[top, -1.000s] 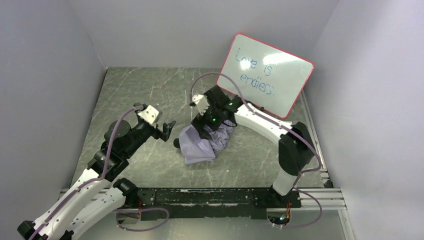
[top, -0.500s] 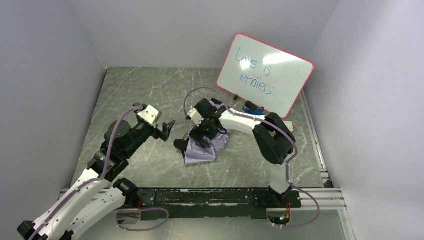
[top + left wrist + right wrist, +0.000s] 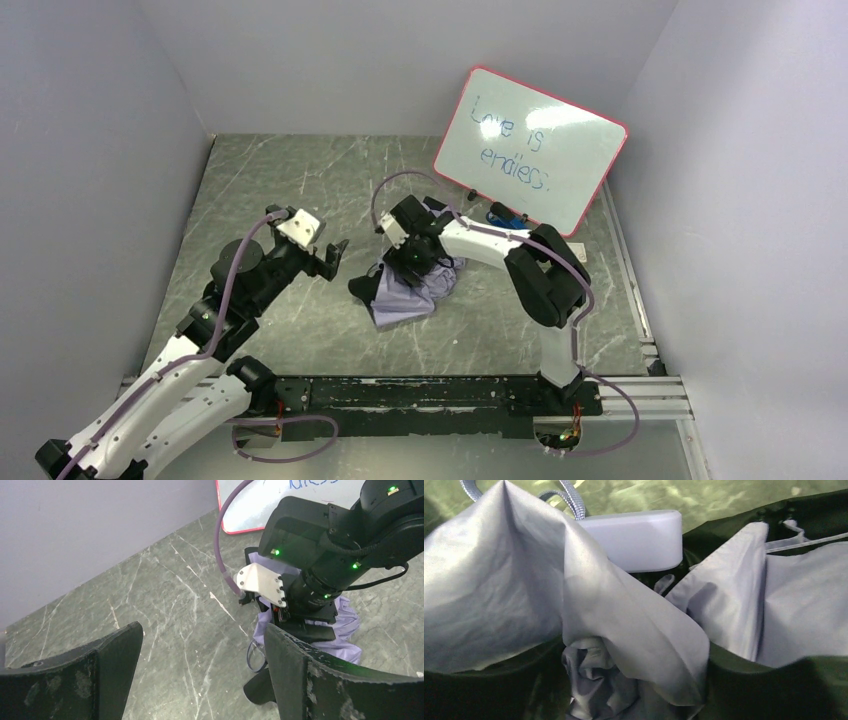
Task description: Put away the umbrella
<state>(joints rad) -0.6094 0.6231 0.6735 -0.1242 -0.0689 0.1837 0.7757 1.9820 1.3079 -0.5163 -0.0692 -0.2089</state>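
The umbrella point(image 3: 400, 295) lies crumpled mid-table, lavender fabric bunched up, with a black end point(image 3: 358, 287) poking out to the left. My right gripper point(image 3: 410, 262) is pressed down into the fabric. In the right wrist view a fold of umbrella cloth point(image 3: 634, 630) fills the gap of the right gripper point(image 3: 634, 680) and touches both dark fingers; beyond it lie the pale handle point(image 3: 634, 537) and grey strap point(image 3: 571, 495). My left gripper point(image 3: 335, 258) hovers to the left of the umbrella, open and empty point(image 3: 200, 645), facing the umbrella point(image 3: 345, 620).
A red-framed whiteboard point(image 3: 530, 150) with writing leans against the back right wall. A blue eraser point(image 3: 505, 215) sits at its foot. Grey walls close in the table on three sides, and a metal rail point(image 3: 440, 392) runs along the near edge.
My right arm swung its elbow out and drove the gripper lower into the fabric, and its jaws have narrowed onto the cloth. The left arm barely moved.
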